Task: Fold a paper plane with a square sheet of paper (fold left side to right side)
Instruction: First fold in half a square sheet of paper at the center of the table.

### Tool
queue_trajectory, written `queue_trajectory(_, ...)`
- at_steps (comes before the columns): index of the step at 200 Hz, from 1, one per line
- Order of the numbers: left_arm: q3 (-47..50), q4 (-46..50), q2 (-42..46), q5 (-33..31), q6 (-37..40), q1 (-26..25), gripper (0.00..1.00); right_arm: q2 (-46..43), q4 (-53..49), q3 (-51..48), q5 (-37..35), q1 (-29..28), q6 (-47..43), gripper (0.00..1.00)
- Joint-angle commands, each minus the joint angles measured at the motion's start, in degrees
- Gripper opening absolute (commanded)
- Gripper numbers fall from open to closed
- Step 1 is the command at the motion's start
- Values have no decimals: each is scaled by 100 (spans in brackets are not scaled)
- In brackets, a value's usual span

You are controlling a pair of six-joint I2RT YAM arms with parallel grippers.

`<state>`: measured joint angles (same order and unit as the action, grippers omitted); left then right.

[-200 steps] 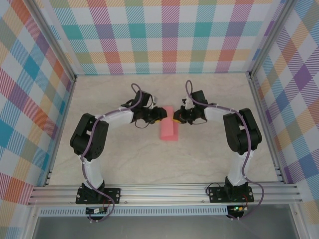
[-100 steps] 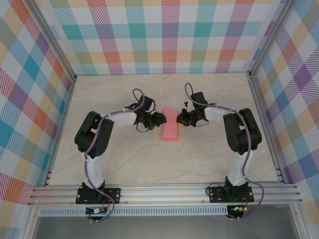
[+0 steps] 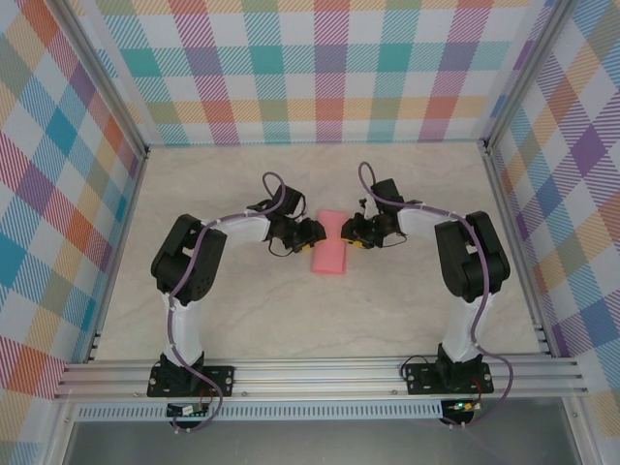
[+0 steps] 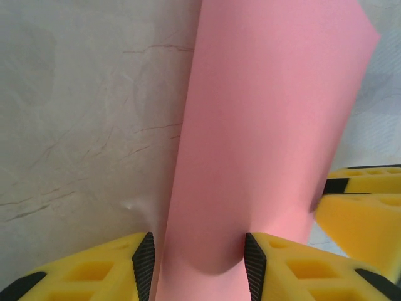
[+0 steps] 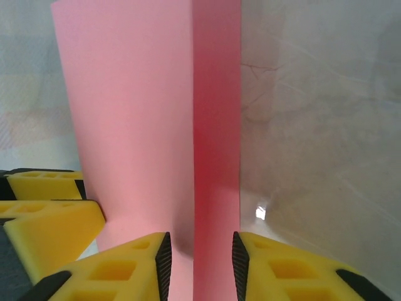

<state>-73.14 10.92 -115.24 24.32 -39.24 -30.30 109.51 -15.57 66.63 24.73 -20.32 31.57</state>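
The square sheet of paper (image 3: 330, 254) lies folded into a pink-red oblong in the middle of the table. My left gripper (image 3: 312, 235) is at its upper left edge and my right gripper (image 3: 347, 235) at its upper right edge, facing each other. In the left wrist view the left gripper (image 4: 199, 251) is open, and the paper (image 4: 269, 125) runs flat under the gap. In the right wrist view the right gripper (image 5: 200, 251) is open over the paper (image 5: 138, 113), straddling a darker red strip (image 5: 216, 157) along its right side. Neither gripper holds anything.
The marble-look tabletop (image 3: 242, 310) is bare around the paper. Checked walls (image 3: 329, 77) and aluminium frame rails (image 3: 320, 373) close the space in. The right gripper's yellow fingers (image 4: 363, 207) sit close at the paper's right edge, and the left gripper's fingers (image 5: 44, 213) at its left edge.
My right gripper has gone from shut to open, letting go of the paper. The paper now lies wider and flatter. Both grippers have dropped slightly toward it.
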Motion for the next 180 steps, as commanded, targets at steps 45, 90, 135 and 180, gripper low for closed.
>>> queue_trajectory(45, -158, 235, -186, -70, 5, -90, 44, -950, -329, -534, -891, 17, -140, 39)
queue_trajectory(90, -276, 207, -277, -21, -118, -115, 45, -1125, -228, -847, -917, 10, -49, 39)
queue_trajectory(135, -518, 360, -367, -38, -123, -195, 46, -1156, -221, -915, -935, 6, -44, 39)
queue_trajectory(180, -598, 450, -429, -99, -94, -204, 46, -1178, -205, -959, -918, 10, -28, 39)
